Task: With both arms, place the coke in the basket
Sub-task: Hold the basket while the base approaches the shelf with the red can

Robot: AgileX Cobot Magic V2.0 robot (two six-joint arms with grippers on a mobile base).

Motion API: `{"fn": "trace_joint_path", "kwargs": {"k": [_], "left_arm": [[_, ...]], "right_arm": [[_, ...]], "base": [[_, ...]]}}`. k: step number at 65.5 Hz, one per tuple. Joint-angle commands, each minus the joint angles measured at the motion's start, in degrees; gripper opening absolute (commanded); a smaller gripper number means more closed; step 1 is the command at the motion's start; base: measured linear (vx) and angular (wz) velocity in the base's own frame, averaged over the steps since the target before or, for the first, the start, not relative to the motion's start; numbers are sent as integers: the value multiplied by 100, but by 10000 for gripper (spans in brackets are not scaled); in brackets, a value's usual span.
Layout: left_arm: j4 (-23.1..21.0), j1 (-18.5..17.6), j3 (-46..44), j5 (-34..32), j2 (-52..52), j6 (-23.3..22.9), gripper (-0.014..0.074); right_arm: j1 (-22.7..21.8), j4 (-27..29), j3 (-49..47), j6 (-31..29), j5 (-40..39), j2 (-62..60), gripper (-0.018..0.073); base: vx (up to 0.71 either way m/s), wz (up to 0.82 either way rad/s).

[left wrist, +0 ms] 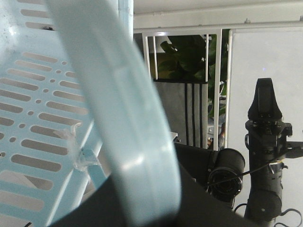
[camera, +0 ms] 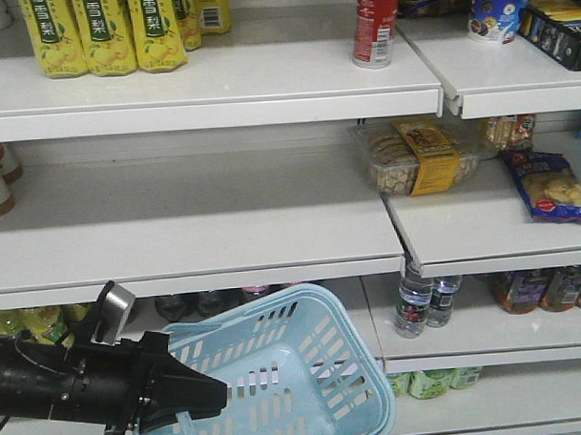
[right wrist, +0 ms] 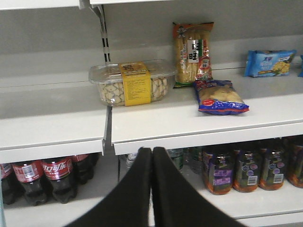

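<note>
Jaws of left arm [camera: 197,397] grip basket [camera: 305,370] handle, lower left; coke [camera: 374,24] stands on lower shelf [camera: 219,86].
Right arm [right wrist: 151,161] jaws meet, empty; unopened, they could topple the bottle.

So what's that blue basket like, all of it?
The basket is light blue plastic with rows of slots in its sides and a rounded rim. It tilts in front of the lower shelves, and what shows of its inside looks empty. The left gripper grips its wide handle.
</note>
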Motion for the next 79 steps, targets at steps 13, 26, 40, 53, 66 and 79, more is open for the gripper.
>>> {"fn": "trace_joint_path", "kwargs": {"k": [13, 26, 40, 53, 66, 79], "left_arm": [[-368, -29, -90, 493, -204, 24, -6], [-368, -29, -90, 493, -204, 24, -6], [-368, -29, -90, 493, -204, 24, -6], [-368, -29, -90, 493, -204, 24, -6], [-368, -29, -90, 493, -204, 24, -6], [-368, -29, -90, 493, -204, 24, -6]], "right_arm": [[-28, -38, 32, -54, -416, 78, -10], [-28, -38, 32, -54, -416, 78, -10], [-28, -38, 32, -54, -416, 78, -10], [-28, -38, 32, -54, -416, 78, -10], [-28, -38, 32, -54, -416, 78, -10], [-28, -38, 32, -54, -416, 78, -10]], "base": [[5, 18], [3, 12], [4, 5], [5, 2], [5, 4], [5, 5]]}}
